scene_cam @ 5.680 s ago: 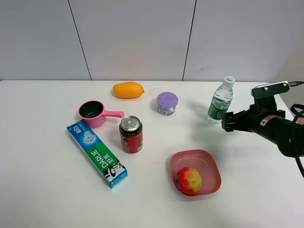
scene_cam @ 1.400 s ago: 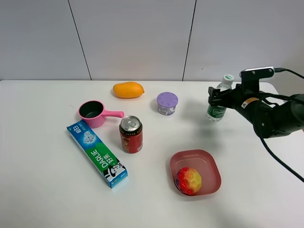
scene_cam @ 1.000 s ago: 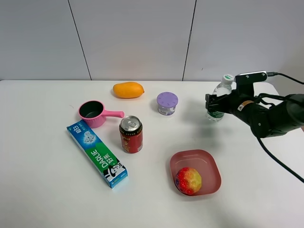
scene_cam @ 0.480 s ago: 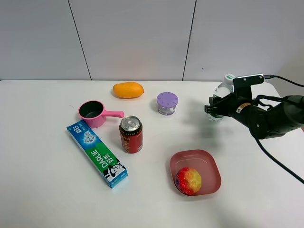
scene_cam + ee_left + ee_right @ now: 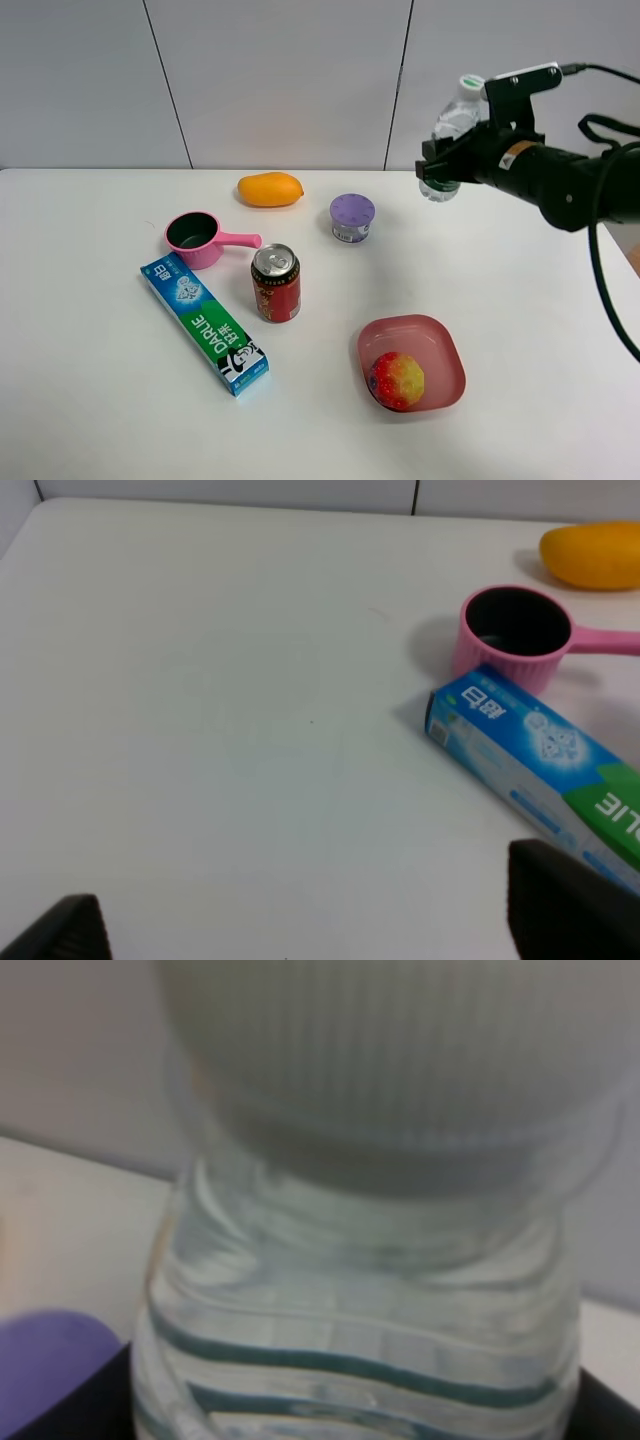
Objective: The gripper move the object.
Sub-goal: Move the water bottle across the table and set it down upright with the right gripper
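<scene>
My right gripper (image 5: 443,165) is shut on the clear water bottle (image 5: 452,118) and holds it in the air above the back right of the table, tilted slightly. Its white-green cap points up. In the right wrist view the bottle (image 5: 370,1290) fills the picture, very close and blurred. My left gripper (image 5: 300,920) shows only as two dark finger tips, wide apart, at the edge of the left wrist view, over bare table; it holds nothing. It is out of the exterior high view.
On the white table (image 5: 100,380) stand a red can (image 5: 275,283), a toothpaste box (image 5: 203,322), a pink scoop cup (image 5: 197,239), a mango (image 5: 269,189), a purple-lidded jar (image 5: 352,217) and a pink bowl (image 5: 440,350) holding a red-yellow fruit (image 5: 397,380).
My right gripper closed in on the bottle, took hold of it and lifted it off the table, moving up and slightly left. Other things have not moved.
</scene>
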